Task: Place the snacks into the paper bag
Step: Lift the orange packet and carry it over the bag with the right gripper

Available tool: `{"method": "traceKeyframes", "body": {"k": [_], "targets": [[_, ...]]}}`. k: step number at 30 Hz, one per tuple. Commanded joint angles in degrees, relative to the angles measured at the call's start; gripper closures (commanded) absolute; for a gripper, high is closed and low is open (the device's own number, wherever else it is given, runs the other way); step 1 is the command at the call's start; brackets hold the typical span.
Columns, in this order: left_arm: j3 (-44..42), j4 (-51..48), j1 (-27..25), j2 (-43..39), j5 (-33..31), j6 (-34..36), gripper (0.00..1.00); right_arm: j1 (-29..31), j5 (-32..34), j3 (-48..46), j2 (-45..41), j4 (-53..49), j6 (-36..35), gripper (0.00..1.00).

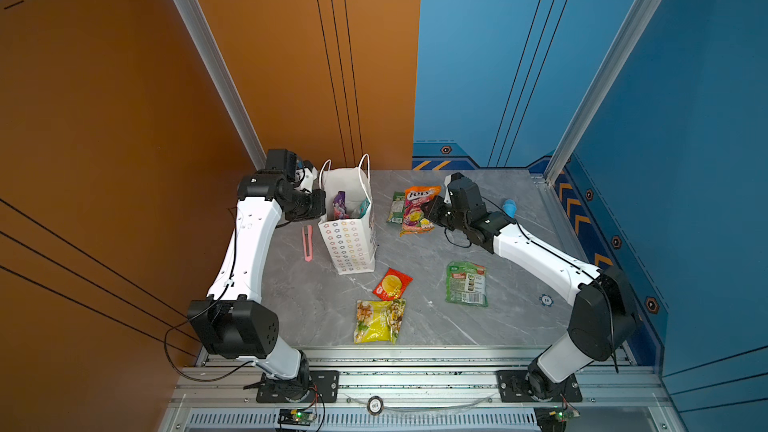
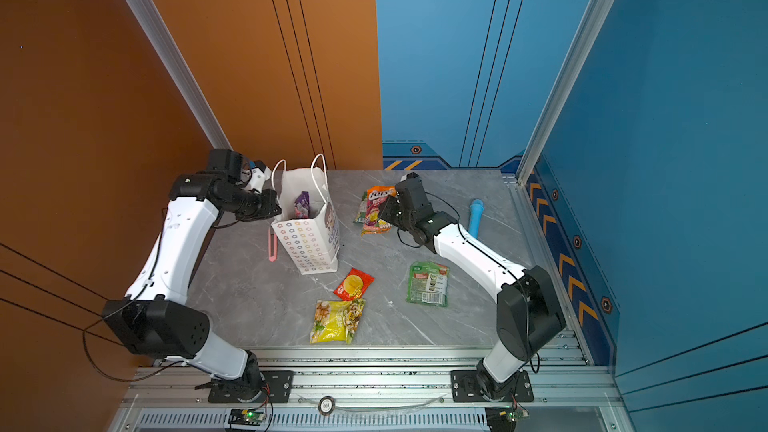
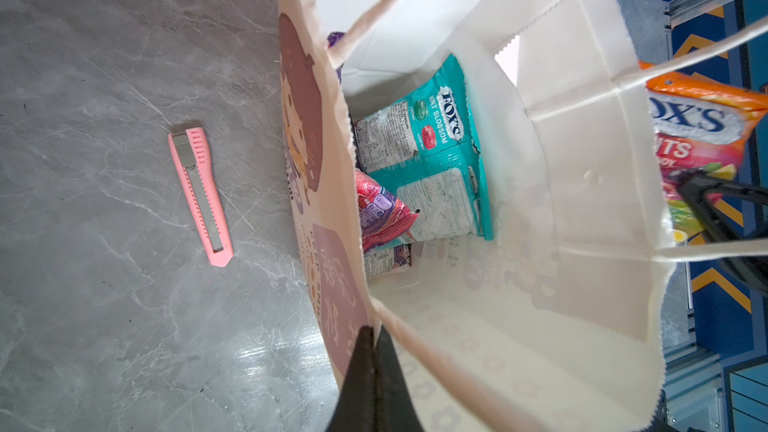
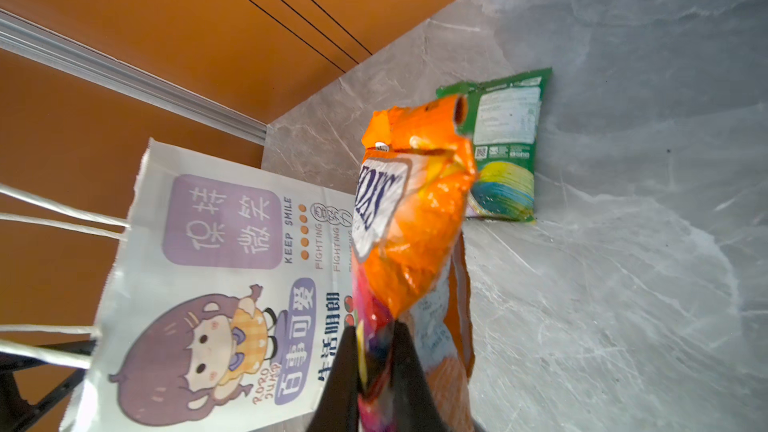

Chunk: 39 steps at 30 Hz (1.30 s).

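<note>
My right gripper (image 4: pixel 376 340) pinches one end of the orange FOX'S packet (image 4: pixel 415 222), over the far middle of the table. My left gripper (image 3: pixel 373 336) is clamped tight on the rim of the paper bag (image 1: pixel 348 243), which stands upright near the table's far left corner. A teal packet (image 3: pixel 436 151) and a purple packet (image 1: pixel 340 204) sit inside. A red packet (image 1: pixel 392 283), a yellow packet (image 1: pixel 379 321) and a green packet (image 1: pixel 466 283) lie toward the near edge.
</note>
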Motion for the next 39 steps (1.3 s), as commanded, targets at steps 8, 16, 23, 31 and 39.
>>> {"method": "traceKeyframes", "body": {"k": [8, 16, 23, 31, 39], "targets": [[0.13, 0.25, 0.34, -0.92, 2.05, 0.81, 1.0, 2.78, 3.91, 13.45, -1.83, -0.17, -5.77, 1.0], [0.11, 0.22, 0.34, -1.02, 2.12, 0.83, 1.0, 4.96, 4.93, 25.4, 2.78, -1.42, -9.98, 1.0], [0.23, 0.27, 0.34, -0.99, 2.32, 0.66, 1.0, 6.36, 5.52, 38.74, 8.64, -2.6, -13.32, 1.0], [0.55, 0.2, 0.39, -0.71, 2.41, 0.62, 1.0, 9.89, 5.08, 52.19, 15.26, -3.42, -15.49, 1.0], [1.02, 0.27, 0.34, -0.52, 2.55, 0.48, 1.0, 13.05, 1.28, 63.71, 23.13, -8.85, -16.28, 1.0]]}}
